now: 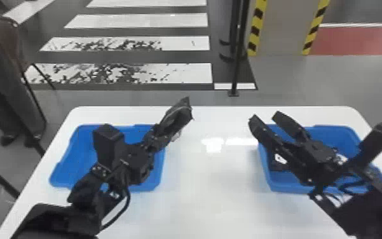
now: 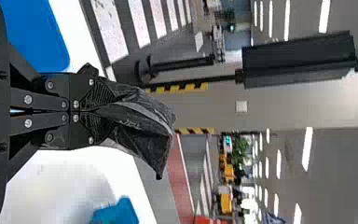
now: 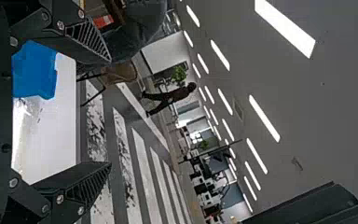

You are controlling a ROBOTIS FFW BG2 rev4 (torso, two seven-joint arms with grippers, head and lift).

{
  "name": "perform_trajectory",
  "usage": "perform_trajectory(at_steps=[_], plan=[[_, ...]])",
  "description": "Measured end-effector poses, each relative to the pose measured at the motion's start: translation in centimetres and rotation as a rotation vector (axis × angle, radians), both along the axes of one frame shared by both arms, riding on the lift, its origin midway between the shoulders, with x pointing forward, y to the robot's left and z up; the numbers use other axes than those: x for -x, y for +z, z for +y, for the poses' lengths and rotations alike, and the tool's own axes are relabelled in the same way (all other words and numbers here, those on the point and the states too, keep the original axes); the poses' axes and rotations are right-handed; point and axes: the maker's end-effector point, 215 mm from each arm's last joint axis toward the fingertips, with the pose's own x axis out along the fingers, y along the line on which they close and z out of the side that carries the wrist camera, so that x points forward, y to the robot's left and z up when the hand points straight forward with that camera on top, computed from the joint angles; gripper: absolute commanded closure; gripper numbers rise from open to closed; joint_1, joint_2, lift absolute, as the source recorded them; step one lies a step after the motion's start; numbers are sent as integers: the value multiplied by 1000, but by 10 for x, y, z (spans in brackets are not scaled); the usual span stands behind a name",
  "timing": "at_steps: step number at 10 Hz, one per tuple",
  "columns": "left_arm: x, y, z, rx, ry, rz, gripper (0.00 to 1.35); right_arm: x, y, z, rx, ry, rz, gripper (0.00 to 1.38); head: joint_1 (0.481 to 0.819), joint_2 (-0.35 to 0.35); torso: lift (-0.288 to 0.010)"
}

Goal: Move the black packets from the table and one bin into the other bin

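Above the table (image 1: 212, 178), by the inner edge of the left bin (image 1: 78, 159), my left pincer (image 2: 103, 112) is clamped on a black packet (image 2: 140, 121). Pads pressed together over one end; the rest juts past the tips, crumpled and soft. My right pincer (image 1: 264, 118) is spread wide with nothing between its fingers, over the inner side of the right bin (image 1: 345, 136). Under that arm, in the right bin, there's a dark item with a white patch (image 1: 274, 164), probably another packet.

My read: right bin is the target, so step in hand is a transfer across. Can't confirm whether by handover or direct drop.

If handover: bring the free end of the packet squarely between the right pads, deep enough for a full bite, shut, check the grip, then release left. Don't let go first; film this slick could slip. Keep the tips from knocking each other.

If direct drop: pull the right arm aside first, since it blocks the way in. Carry the packet high enough that the loose end passes over the rim, go well inside the wall, lower, then open. Dropped from high, it might fold over the rim or slide out.
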Motion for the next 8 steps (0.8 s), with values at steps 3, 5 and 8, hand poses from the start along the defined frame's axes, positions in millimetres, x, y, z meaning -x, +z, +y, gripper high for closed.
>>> perform_trajectory(at_steps=[3,5,8], plan=[[17,-2,-66,37,-130,25,1207,-9,5,35,-40,65,1,260,695,-38,-110],[20,-2,-74,45,-147,28,1207,-12,7,52,-50,95,1,259,695,-25,-110],[28,3,-93,65,-189,18,1207,-20,-11,59,-16,102,25,262,695,-37,-110]])
